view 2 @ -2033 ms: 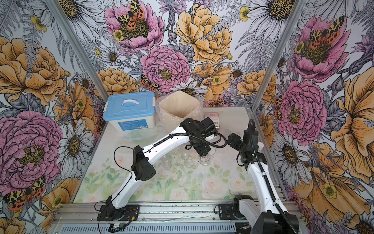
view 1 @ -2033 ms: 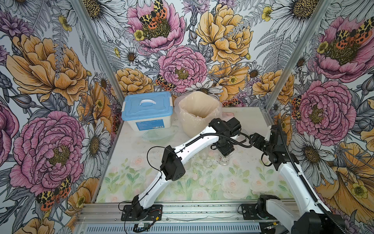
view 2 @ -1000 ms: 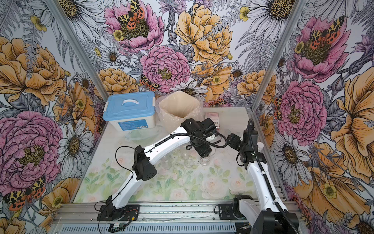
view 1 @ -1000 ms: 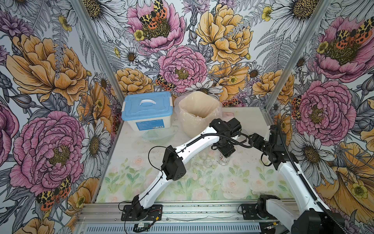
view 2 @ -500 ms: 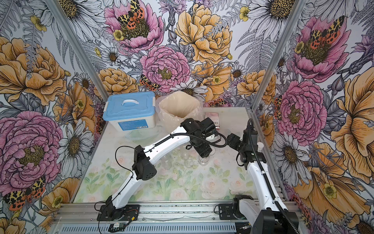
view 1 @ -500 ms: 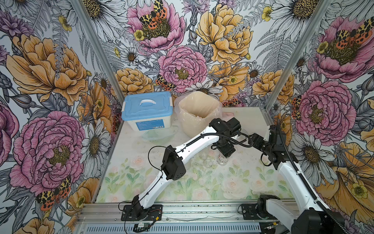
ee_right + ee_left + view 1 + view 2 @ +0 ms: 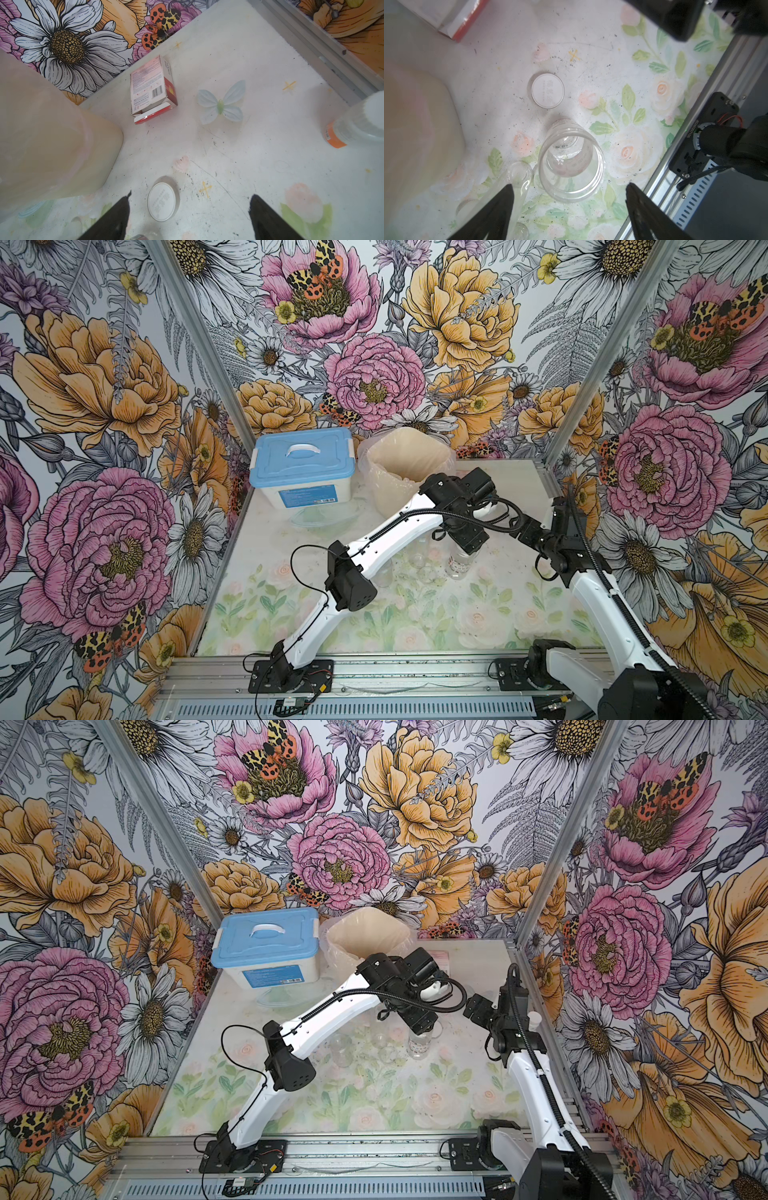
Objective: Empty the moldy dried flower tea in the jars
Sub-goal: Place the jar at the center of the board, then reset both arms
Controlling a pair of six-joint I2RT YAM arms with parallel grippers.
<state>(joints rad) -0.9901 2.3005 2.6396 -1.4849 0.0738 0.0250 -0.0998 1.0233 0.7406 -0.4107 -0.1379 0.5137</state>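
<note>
Wide clear labelled jar looks emptied of tea, crumbs aside; left gripper and right gripper both gape, holding nothing

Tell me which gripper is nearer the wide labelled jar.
Left. The left gripper hangs directly above the wide jar, jaws either side; the right gripper hovers farther off, over the loose white lid.

Wide jar: clear, glossy, plastic-looking. Round lid: white, matt. Carton: printed cardboard. Storage box lid: smooth blue plastic. Bin liner: thin translucent film. Tabletop: matt. Rail: bare metal.
</note>
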